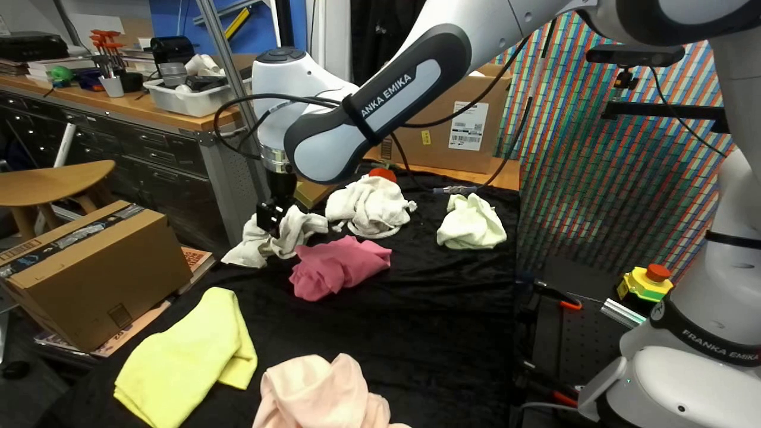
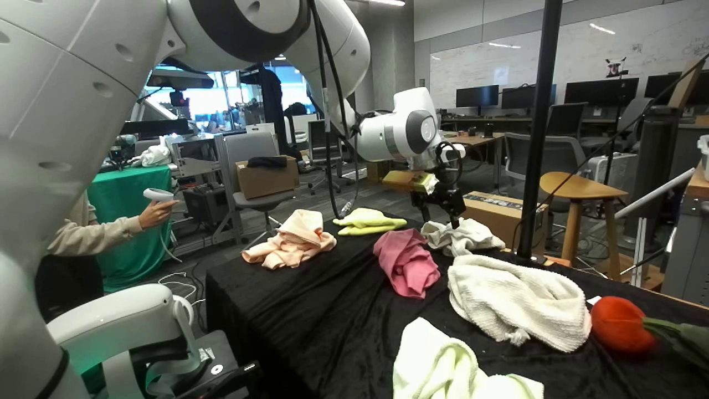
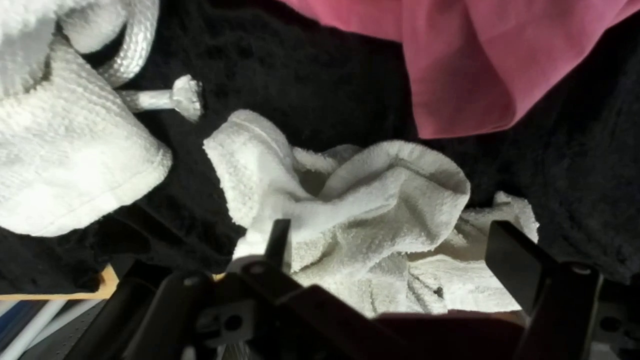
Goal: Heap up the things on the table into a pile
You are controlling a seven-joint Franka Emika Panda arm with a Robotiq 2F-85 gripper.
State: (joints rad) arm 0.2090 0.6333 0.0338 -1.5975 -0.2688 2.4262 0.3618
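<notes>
A grey-white cloth (image 1: 297, 229) lies crumpled at the far end of the black-covered table; it also shows in an exterior view (image 2: 471, 238) and the wrist view (image 3: 360, 210). My gripper (image 3: 390, 225) is open right over it, fingers apart with cloth between them; I cannot tell if they touch it. A dark pink cloth (image 1: 342, 264) lies beside it. A white textured cloth (image 2: 515, 299) with a knotted cord lies on its other side. A pale green cloth (image 1: 471, 223), a yellow cloth (image 1: 190, 356) and a peach cloth (image 1: 318, 395) lie apart.
A red tulip-like object (image 2: 620, 324) lies against the white textured cloth. A cardboard box (image 1: 107, 279) stands just off the table edge. A black pole (image 2: 537, 138) rises at the edge near the grey-white cloth. A loose cable hangs from the arm.
</notes>
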